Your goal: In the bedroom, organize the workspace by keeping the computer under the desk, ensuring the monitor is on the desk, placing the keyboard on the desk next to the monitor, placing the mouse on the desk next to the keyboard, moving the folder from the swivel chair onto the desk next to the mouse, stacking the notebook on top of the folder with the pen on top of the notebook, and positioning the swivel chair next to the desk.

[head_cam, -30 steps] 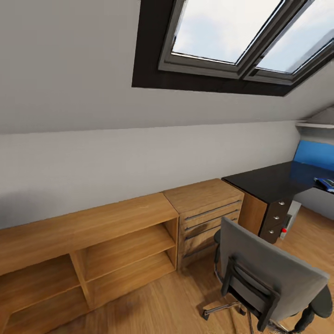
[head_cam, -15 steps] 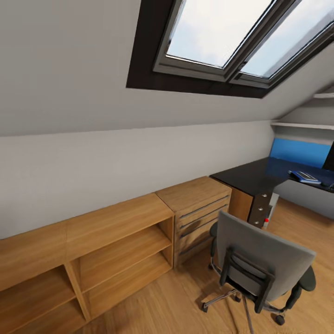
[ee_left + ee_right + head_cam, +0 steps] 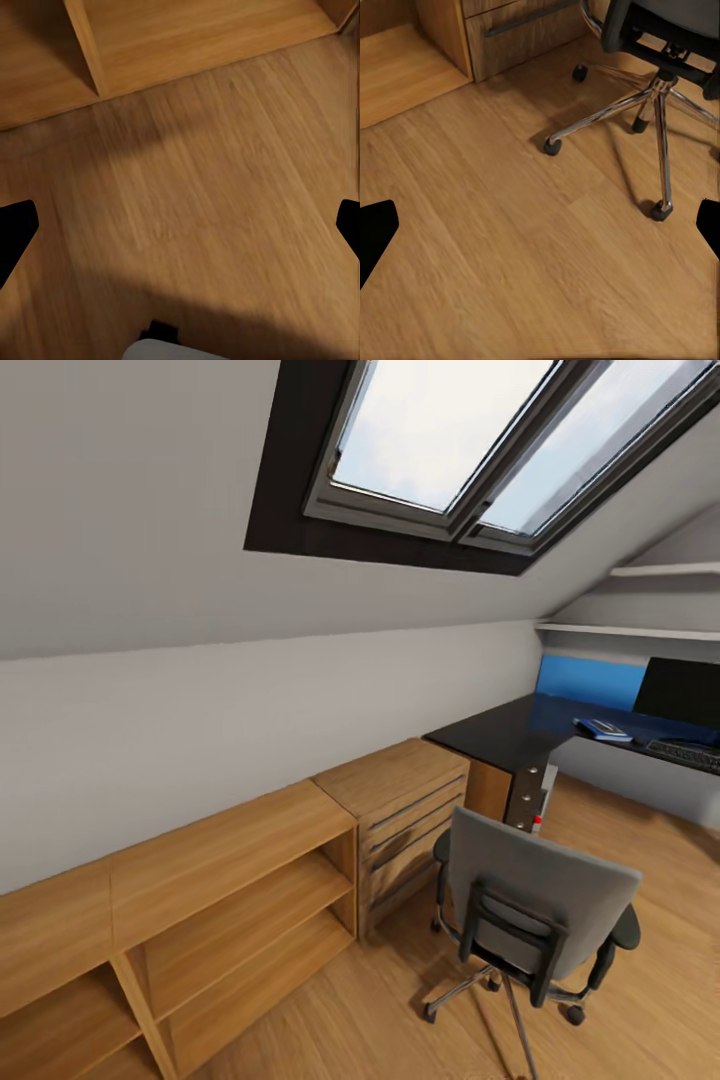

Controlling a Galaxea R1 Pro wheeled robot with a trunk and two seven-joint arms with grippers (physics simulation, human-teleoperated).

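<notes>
Monitor [image 3: 684, 692], keyboard [image 3: 688, 754], folder [image 3: 601, 729] on surface [image 3: 510, 732]; swivel chair [image 3: 535, 905] unplaced; both jaws apart, empty

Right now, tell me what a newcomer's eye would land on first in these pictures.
First the big skylight set in the sloped ceiling, bright with sky. Next the grey swivel chair, its back to the camera, standing on the wood floor beside the light-wood drawer chest. Then, far right, the glossy black desk carrying the monitor and a blue folder.
</notes>
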